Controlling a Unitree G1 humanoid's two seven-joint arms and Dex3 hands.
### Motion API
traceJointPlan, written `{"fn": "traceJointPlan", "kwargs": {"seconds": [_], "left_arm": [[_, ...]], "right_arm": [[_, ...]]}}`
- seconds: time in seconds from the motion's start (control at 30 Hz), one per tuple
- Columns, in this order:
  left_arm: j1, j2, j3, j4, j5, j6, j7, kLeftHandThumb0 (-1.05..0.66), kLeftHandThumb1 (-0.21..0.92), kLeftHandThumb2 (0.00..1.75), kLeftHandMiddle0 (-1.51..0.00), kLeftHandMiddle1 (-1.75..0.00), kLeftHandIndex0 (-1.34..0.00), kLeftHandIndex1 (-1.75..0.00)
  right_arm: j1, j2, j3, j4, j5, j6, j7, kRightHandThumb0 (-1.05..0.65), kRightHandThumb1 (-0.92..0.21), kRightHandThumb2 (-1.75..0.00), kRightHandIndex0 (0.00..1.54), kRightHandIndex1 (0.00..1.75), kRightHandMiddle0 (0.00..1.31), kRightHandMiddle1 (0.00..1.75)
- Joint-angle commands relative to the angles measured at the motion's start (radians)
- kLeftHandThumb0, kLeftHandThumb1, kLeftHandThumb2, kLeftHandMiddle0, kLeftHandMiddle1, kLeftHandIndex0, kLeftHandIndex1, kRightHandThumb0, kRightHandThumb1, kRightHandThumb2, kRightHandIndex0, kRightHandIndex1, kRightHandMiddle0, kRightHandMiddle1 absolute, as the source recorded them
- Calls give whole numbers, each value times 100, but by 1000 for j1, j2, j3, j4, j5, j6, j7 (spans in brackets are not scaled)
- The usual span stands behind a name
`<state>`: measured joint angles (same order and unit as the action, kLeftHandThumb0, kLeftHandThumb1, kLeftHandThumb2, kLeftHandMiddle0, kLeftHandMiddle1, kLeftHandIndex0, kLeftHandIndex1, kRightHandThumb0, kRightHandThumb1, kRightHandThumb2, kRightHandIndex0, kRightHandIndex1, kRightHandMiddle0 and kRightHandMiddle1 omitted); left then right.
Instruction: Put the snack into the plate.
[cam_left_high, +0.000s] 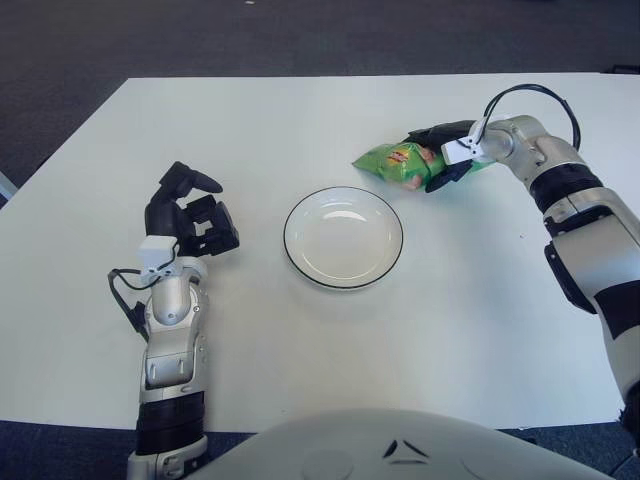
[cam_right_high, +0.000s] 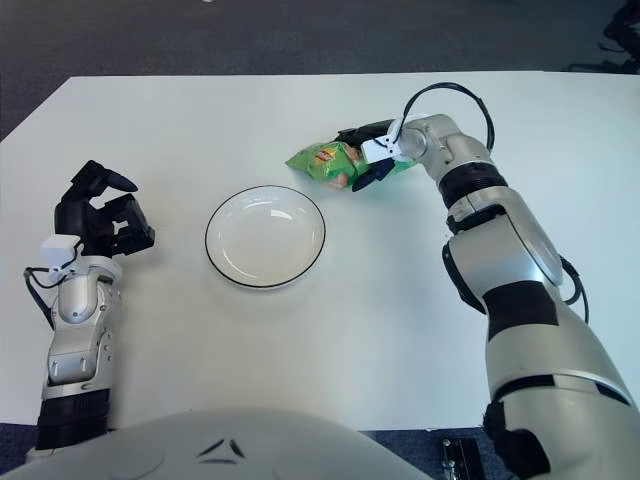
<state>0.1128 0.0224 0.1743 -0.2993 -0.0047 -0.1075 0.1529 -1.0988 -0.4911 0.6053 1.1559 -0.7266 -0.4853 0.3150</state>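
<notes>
A green snack bag (cam_left_high: 392, 164) sits in the grip of my right hand (cam_left_high: 441, 157), just beyond the upper right rim of the white plate (cam_left_high: 343, 237). The hand's dark fingers (cam_left_high: 432, 134) wrap the bag's right end from above and below. The plate has a thin dark rim and nothing lies in it. The same bag (cam_right_high: 325, 162) and plate (cam_right_high: 265, 236) show in the right eye view. My left hand (cam_left_high: 190, 215) stands upright to the left of the plate with its fingers curled, holding nothing.
Everything rests on a white table (cam_left_high: 300, 340) whose far edge meets dark carpet (cam_left_high: 300, 35). A black cable (cam_left_high: 525, 95) loops over my right wrist. My own white torso (cam_left_high: 400, 445) fills the bottom middle.
</notes>
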Motion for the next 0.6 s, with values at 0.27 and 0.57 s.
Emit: {"fn": "traceJointPlan", "kwargs": {"seconds": [0.27, 0.57], "left_arm": [[81, -45, -10, 55, -4, -12, 7, -51, 25, 140, -135, -175, -67, -175], [75, -43, -6, 60, -6, -1, 6, -51, 25, 140, -135, -175, -67, -175]], "right_arm": [[204, 62, 34, 90, -79, 130, -760, -16, -28, -129, 45, 157, 57, 167], [218, 68, 10, 48, -71, 114, -1048, 0, 6, -160, 94, 133, 81, 174]]}}
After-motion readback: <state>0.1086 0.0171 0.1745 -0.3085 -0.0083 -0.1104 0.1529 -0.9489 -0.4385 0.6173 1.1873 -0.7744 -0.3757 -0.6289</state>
